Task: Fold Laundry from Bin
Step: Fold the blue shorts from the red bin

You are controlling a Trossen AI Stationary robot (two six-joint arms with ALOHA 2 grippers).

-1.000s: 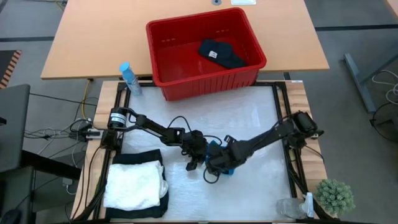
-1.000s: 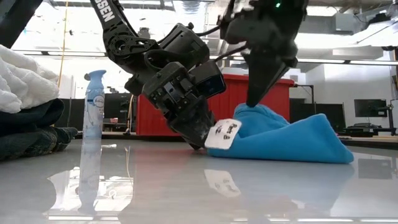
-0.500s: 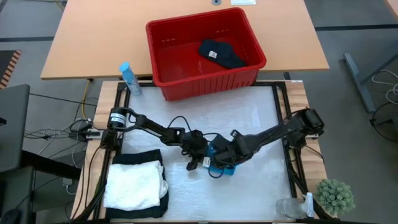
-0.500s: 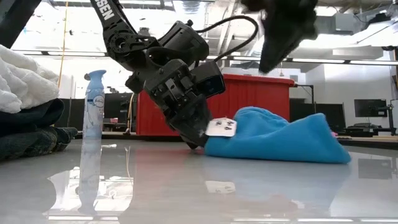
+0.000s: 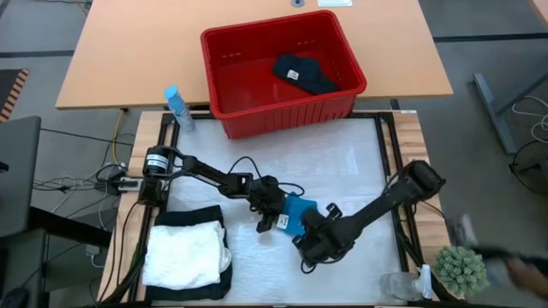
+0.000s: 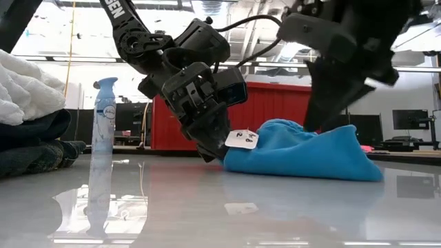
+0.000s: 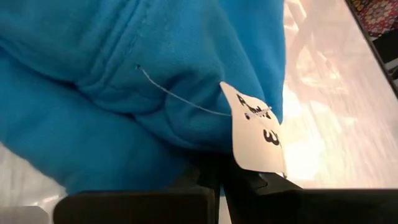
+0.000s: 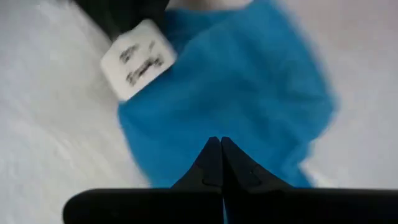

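High view: small blue garment (image 5: 300, 210) sits mid-worktop (image 5: 342, 162), between both arms. Left pincer (image 5: 276, 219) is at the garment's left edge, fingers closed on the blue cloth; left wrist view shows bunched blue fabric (image 7: 124, 81) right at the dark fingers (image 7: 236, 180), with a white paper tag (image 7: 256, 134) hanging on a thin thread. Low view confirms it: left pincer (image 6: 210, 148) tilted down, clamped on the cloth edge beside the tag (image 6: 242, 138), garment (image 6: 303, 153) resting on the glossy worktop (image 6: 220, 213).

Right pincer (image 5: 310, 251) is just in front of the garment, on the side nearer the worktop's front edge, fingers pressed together, holding nothing. Right wrist view: the closed fingertips (image 8: 216, 163) point at the blue cloth (image 8: 249, 93), tag (image 8: 138, 59) visible beyond. Low view shows the right pincer (image 6: 318, 118) angled down over the garment; contact unclear.

Red bin (image 5: 257, 111) stands at the far edge of the worktop, against a wooden table (image 5: 128, 51), with one dark garment (image 5: 306, 74) inside. Folded stack front left: white crinkled item (image 5: 184, 252) on top of black cloth (image 5: 224, 265). Blue spray bottle (image 5: 178, 107) stands left of the bin. Small green plant (image 5: 461, 270) at front right corner, clear bottle (image 5: 402, 284) lying beside it.
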